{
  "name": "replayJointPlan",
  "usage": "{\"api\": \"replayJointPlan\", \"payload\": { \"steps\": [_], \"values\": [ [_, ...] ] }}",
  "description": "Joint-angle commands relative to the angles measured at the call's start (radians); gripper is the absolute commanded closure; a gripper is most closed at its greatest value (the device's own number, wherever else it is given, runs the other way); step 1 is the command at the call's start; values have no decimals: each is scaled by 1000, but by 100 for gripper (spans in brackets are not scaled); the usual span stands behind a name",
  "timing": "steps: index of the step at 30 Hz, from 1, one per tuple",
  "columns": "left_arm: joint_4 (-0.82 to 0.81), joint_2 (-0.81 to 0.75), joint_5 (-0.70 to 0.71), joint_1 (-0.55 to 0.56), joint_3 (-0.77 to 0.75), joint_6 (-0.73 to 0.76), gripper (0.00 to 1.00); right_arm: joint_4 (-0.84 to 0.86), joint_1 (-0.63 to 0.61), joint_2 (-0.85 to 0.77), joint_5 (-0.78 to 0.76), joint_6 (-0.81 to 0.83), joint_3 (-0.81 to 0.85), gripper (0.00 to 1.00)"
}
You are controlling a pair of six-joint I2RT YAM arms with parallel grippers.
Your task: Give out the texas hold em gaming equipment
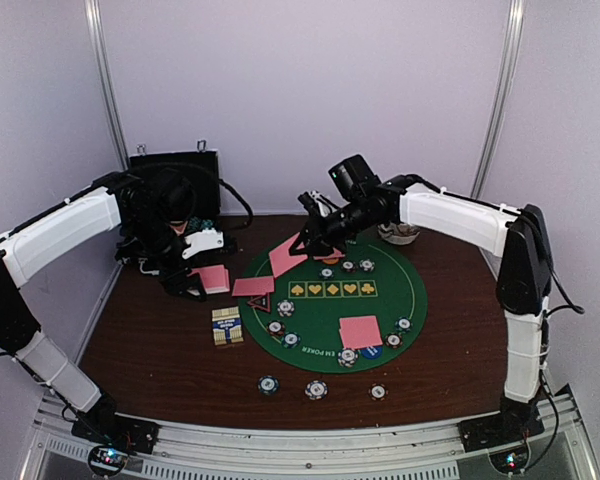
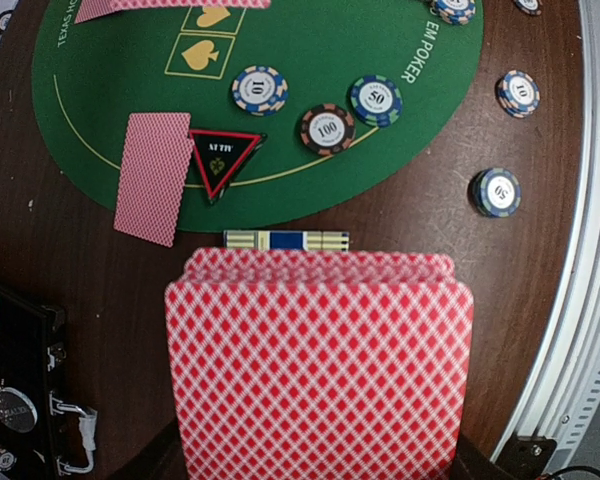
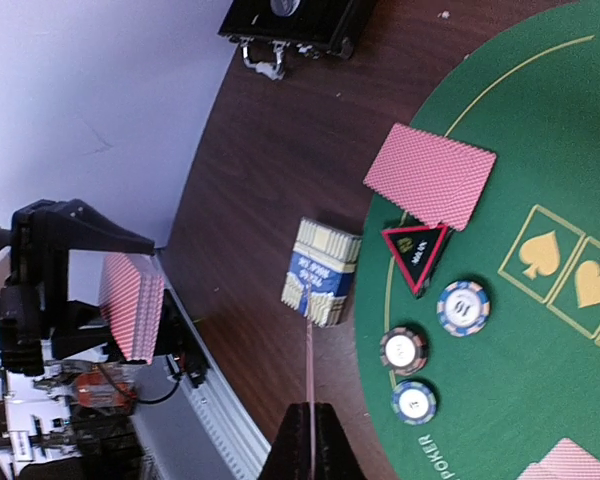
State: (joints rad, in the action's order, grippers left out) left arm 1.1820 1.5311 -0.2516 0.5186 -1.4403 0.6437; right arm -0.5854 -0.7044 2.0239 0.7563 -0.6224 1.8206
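Deck (image 2: 320, 370) was gripped by left claw (image 1: 192, 283); one card (image 1: 285, 257) was pinched by right claw (image 1: 311, 240) at mat (image 1: 412, 300) edge; case (image 1: 160, 170), box (image 1: 227, 326), bowl (image 1: 398, 235) lay nearby.

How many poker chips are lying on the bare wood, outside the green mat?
3, in a row in front of the green mat: the left chip, the middle chip, the right chip. Others may be hidden farther back.

green mat (image 2: 310, 45): "EM POKER" | poker chips (image 2: 327, 129): 10, 100, 50
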Motion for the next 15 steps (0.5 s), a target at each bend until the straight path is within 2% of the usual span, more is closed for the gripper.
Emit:
{"api": "replayJointPlan", "payload": {
  "steps": [1,4,7,10,15],
  "values": [
    [-11,-32,-5,-2,2,7,100,-414,-15,113,-302,400,200,100],
    [-8,-37,-6,-2,3,6,100,-490,-49,188,-545,556,316,100],
    [-7,-38,-5,-2,4,7,100,-486,-97,240,-824,707,371,100],
    [-6,-39,-9,-2,6,6,100,-381,-125,245,-991,813,338,100],
    [0,-49,-13,-2,10,4,100,-59,-163,210,-1158,998,153,100]
  ]
}}
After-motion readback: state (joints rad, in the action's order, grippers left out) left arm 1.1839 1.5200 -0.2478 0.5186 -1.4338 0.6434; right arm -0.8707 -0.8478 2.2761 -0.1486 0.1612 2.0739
